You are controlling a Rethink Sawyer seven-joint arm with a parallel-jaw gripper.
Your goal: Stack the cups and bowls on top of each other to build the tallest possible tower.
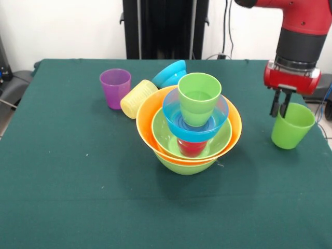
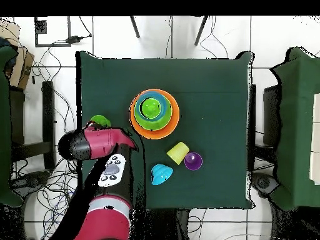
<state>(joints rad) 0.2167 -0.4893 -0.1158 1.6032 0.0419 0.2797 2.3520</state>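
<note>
Gripper (image 1: pixel 280 109) closed on rim of light green cup (image 1: pixel 291 126) near table (image 1: pixel 78 197) edge, tower (image 1: pixel 190 129) mid-table: lime bowl, orange bowl, lime bowl, red cup, blue bowl, green cup on top, purple cup (image 1: pixel 115 87), yellow cup (image 1: pixel 138 98), tipped blue bowl (image 1: pixel 170 73) behind.

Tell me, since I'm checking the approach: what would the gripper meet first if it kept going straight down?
The gripper points down at the light green cup; its fingertips seem to straddle the near rim already, so it would likely meet that cup first.
</note>
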